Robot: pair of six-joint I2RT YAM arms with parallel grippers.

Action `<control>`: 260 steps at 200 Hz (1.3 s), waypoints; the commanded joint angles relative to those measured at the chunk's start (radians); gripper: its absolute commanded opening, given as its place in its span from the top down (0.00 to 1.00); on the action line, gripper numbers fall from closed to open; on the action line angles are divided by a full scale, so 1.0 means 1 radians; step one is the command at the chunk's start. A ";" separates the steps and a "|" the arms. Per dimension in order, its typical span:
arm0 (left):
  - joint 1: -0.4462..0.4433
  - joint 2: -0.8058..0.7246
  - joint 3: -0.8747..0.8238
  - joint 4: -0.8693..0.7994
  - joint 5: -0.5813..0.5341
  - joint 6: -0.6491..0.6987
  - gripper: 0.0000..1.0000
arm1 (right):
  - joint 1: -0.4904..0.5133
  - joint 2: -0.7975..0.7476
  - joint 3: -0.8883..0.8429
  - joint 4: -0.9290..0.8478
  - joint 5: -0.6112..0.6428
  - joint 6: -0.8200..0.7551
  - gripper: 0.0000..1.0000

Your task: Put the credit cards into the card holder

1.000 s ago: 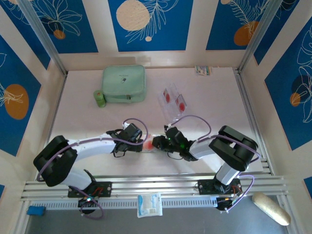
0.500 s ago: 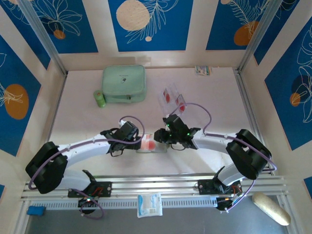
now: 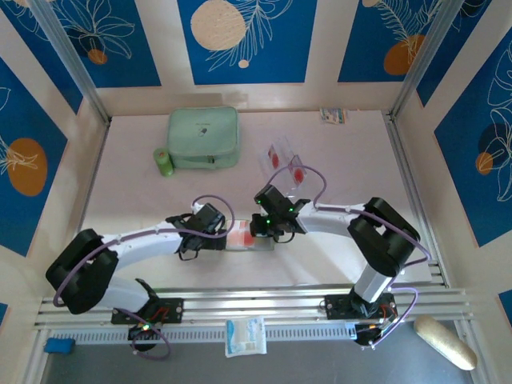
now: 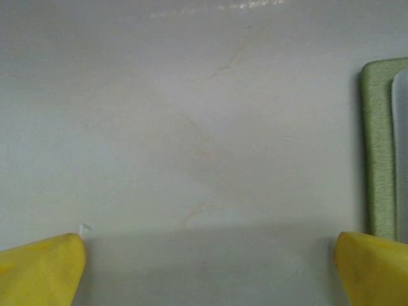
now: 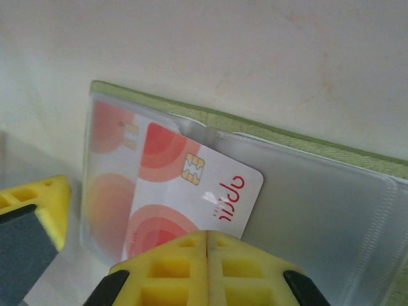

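**Card pinched at holder's near edge, open table all round**

The right gripper (image 5: 207,247) has its jaws closed on the near edge of a credit card (image 5: 191,191). The card lies tilted across the clear pockets of the open card holder (image 5: 287,137). A second card (image 5: 108,185) sits inside the left pocket.

The left gripper (image 4: 207,268) hovers over bare table (image 3: 144,200) with its jaws spread wide, the holder's green left edge just beside its right finger.

Cards in clear plastic lie farther back, just beyond the right arm. The mint case (image 3: 203,138) and green roll (image 3: 164,162) sit side by side, back left.
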 commanded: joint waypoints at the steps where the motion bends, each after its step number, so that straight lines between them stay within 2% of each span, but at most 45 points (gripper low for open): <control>1: 0.009 0.018 -0.009 -0.003 -0.006 -0.010 0.00 | 0.017 0.045 0.042 -0.036 -0.025 -0.022 0.94; 43: 0.009 0.030 -0.013 0.010 0.001 -0.009 0.00 | 0.051 0.119 0.114 -0.051 -0.041 -0.022 0.98; 79: 0.009 0.022 -0.012 0.012 0.006 -0.009 0.00 | 0.055 0.100 0.142 -0.062 -0.064 -0.025 0.98; 139: 0.015 -0.059 0.001 -0.045 -0.035 -0.015 0.00 | 0.034 -0.033 0.091 -0.114 -0.008 -0.036 0.98; 181: 0.038 -0.047 0.010 -0.063 -0.056 -0.013 0.00 | 0.032 -0.019 0.064 -0.094 -0.023 -0.025 0.99; 260: 0.041 0.020 0.015 -0.035 -0.029 0.012 0.00 | 0.057 0.033 0.055 -0.062 -0.019 -0.001 1.00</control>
